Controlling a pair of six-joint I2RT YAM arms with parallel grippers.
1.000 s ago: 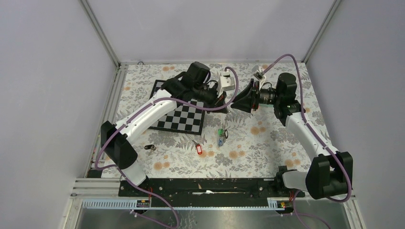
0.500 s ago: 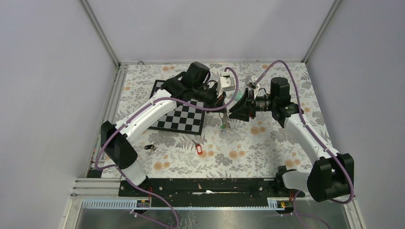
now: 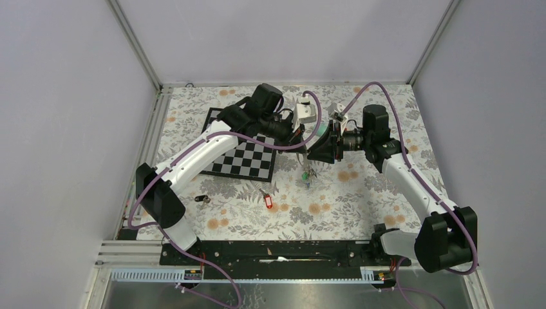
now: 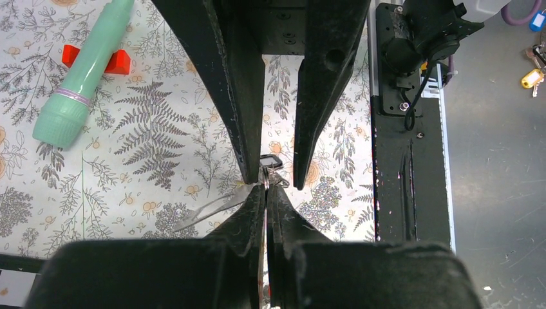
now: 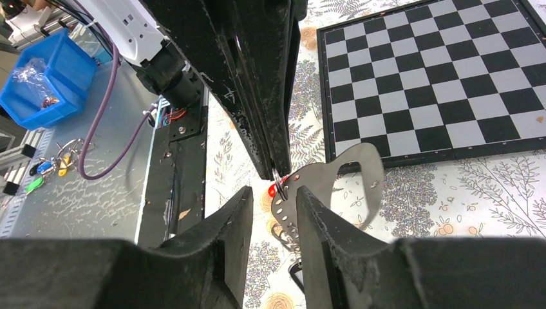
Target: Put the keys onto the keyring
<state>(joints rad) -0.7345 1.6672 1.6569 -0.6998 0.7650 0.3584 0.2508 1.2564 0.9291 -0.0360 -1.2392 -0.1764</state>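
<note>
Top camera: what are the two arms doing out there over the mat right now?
The left end effector is pinched shut on the keyring and holds it above the floral mat. The right end effector faces it, jaws open around a flat metal piece that seems to hang from the ring. Tagged keys, one of them green, dangle below the pair. A red-tagged key and a black-tagged key lie loose on the mat, not yet on the ring.
</note>
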